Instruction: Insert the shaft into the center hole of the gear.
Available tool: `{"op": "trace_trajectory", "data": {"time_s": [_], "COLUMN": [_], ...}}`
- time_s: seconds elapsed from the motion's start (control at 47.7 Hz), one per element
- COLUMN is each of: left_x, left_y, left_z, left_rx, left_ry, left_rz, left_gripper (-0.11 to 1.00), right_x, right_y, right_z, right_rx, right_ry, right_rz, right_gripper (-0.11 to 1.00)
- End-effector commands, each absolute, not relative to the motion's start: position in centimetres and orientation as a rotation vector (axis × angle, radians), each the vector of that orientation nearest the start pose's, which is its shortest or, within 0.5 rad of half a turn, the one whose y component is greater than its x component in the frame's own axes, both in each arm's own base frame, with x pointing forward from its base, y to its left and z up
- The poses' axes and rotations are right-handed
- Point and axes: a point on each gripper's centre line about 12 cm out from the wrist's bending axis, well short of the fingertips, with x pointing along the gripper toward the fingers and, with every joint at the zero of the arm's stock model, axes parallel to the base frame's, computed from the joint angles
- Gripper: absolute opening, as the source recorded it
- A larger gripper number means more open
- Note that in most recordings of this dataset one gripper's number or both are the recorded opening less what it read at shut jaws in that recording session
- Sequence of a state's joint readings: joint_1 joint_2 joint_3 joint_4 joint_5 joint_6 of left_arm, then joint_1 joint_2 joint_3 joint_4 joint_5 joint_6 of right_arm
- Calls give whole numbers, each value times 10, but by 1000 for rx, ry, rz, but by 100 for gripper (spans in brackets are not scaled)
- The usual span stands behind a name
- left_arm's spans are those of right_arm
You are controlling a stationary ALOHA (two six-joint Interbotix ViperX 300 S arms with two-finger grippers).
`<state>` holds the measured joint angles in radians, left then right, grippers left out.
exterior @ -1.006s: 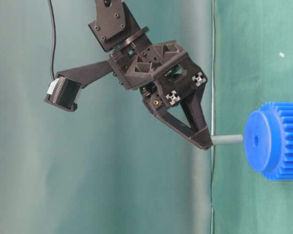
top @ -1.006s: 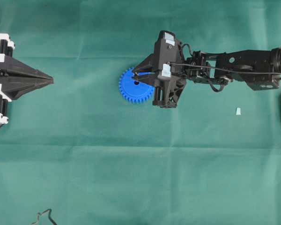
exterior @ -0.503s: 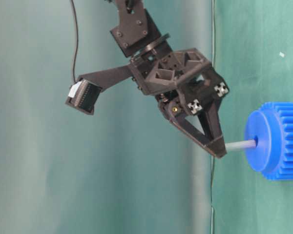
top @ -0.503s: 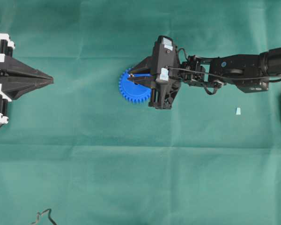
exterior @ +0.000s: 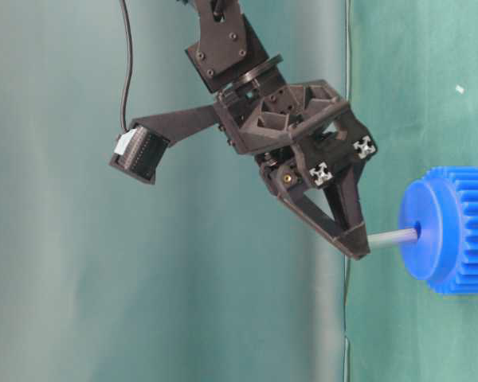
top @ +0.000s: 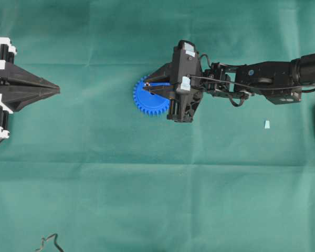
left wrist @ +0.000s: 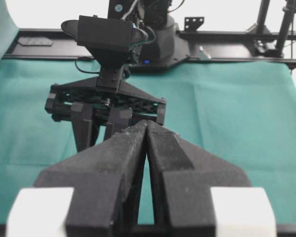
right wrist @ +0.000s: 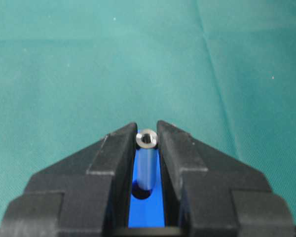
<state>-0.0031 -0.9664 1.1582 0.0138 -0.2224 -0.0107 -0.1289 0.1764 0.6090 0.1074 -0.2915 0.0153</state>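
my right gripper (right wrist: pixel 147 143) is pinched on the shaft (exterior: pixel 393 238) at its top end, the tip just at the hole (exterior: pixel 417 231) in the gear's (exterior: pixel 454 229) hub. i judge the pin light, stiff and slick, so a tilt could jam it; holding high leaves the lower end free. the gear looks light and may slide. my left gripper (left wrist: pixel 147 129) rests closed and empty, well off from the gear.

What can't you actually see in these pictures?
- Overhead view: the shaft and center hole are hidden under the right tool, which covers part of the gear.
- Table-level view: how deep the shaft sits in the hole; the hub hides its tip.
- Left wrist view: the gear is hidden behind the shut left tool.
- Overhead view: the pale piece is too small to identify.
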Motion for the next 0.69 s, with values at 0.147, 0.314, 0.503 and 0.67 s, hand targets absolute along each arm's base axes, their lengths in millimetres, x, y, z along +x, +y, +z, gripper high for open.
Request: {"op": "trace_trajectory", "data": {"time_s": [0.147,0.314,0.503,0.67], "left_x": [202,202,202,202], "left_y": [-1,-1,-1,-1], "left_z": [304,304,304,303], "left_rx": [6,4,6,4], "left_ry": [-57,-57,-57,-55], "left_rz": [-5,-6,-5,-5], "left_gripper": [0,0,0,0], "right_x": [420,420,420,420], "right_y": [-58,-58,-58,-55], "right_z": [165,171,181,182], "right_rx": [137,135,133,132], "right_ry": [397,375,351,350], "right_rz": [-186,-186,-183,-177], "right_gripper": [16,16,16,16]}}
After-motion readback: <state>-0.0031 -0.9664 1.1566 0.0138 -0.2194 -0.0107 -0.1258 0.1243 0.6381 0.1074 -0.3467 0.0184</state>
